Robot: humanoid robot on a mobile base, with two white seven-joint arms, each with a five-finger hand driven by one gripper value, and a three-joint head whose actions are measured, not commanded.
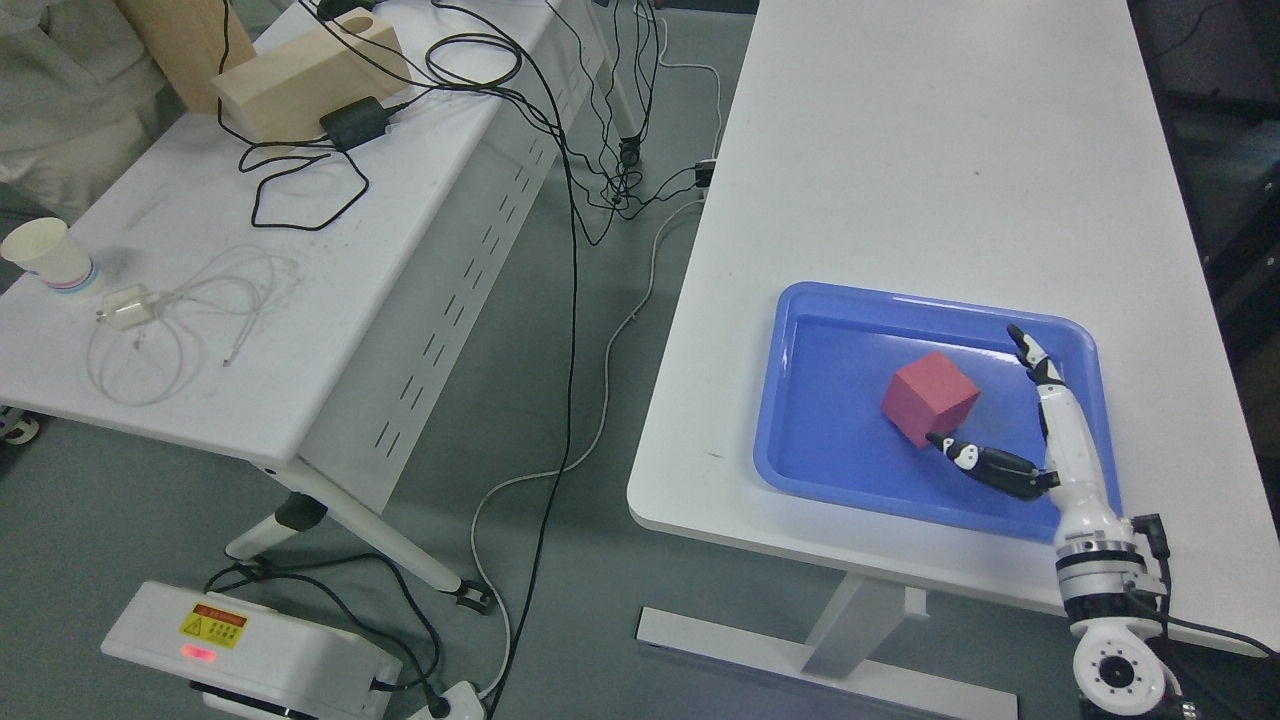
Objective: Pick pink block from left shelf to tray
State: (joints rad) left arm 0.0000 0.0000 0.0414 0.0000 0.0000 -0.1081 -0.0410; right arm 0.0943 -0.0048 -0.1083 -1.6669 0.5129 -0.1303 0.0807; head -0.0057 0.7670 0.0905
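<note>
Right robot hand [1010, 415] reaching in from the 5 o'clock corner, over the right part of the blue tray [800, 470], fingers spread and released, grasping nothing. Long white fingers [1040, 370] pointing toward 12 o'clock along the tray's right side; dark thumb [985, 462] stretched toward 9 o'clock, its tip just beside the lower corner of the pink block [928, 398], contact impossible to tell. Pink block lying inside the tray, near its middle, turned with one corner toward 6 o'clock. Tray sitting on the white worktop [930, 150] toward its near edge, at about 4 o'clock in the head view. Across a strip of grey floor [560, 400] strewn with black and white cables [575, 250], at 9 to 11 o'clock, a second white worktop [330, 260] carrying a paper cup [45, 255] at its left edge, a coiled white cable [180, 310] with a small adapter, a black power brick [352, 122] and a pale wooden block [310, 70]. White device with a yellow warning label [250, 645] on the floor at 7 o'clock.
</note>
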